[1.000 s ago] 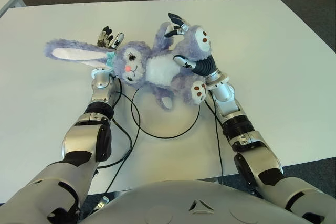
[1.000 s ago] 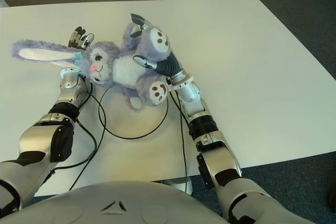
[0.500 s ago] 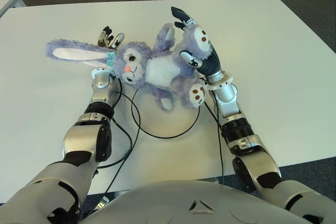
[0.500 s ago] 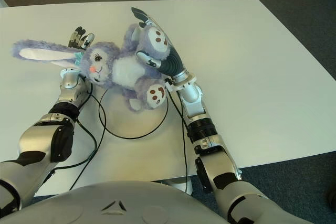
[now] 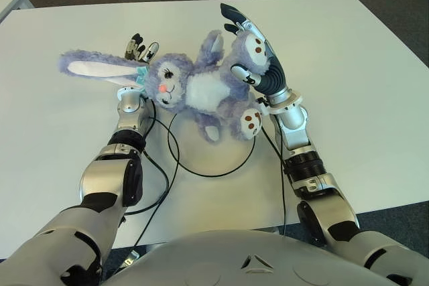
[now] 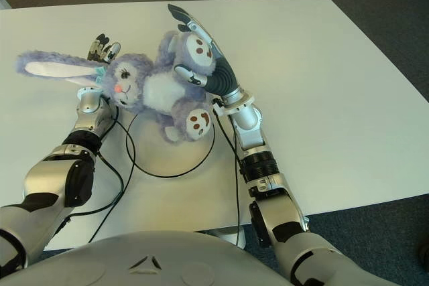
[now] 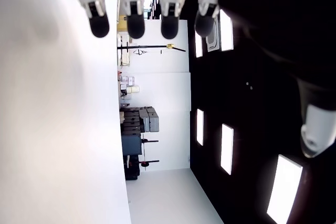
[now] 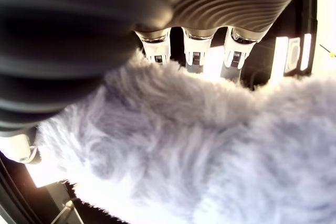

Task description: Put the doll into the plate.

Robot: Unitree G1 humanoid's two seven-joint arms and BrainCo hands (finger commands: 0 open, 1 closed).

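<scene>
A broad white worktop [image 5: 348, 65] fills the scene, with dark carpet beyond its far edge. On it sits a shallow white round plate with a thin black rim [image 5: 201, 155], close in front of the robot. The fluffy lilac plush rabbit doll with a white belly [image 5: 201, 88] sprawls face up across the plate's far rim: its lower foot and part of its body lie over the plate, while its head and long ears reach out toward the robot's left, over bare worktop.

The right hand [image 5: 258, 51] lies along the doll's upper foot, fingers straightened and spread, not clamped; its wrist view shows fur right against the palm. The left hand [image 5: 137, 55] shows beyond the doll's head, palm facing sideways, fingers loosely spread and holding nothing.

The risk, as I judge it, is that the doll ends up only half in the plate. With both hands slack, the heavy head and ears could keep it draped over the rim, and fur could snag on withdrawing fingers and drag it back out.
</scene>
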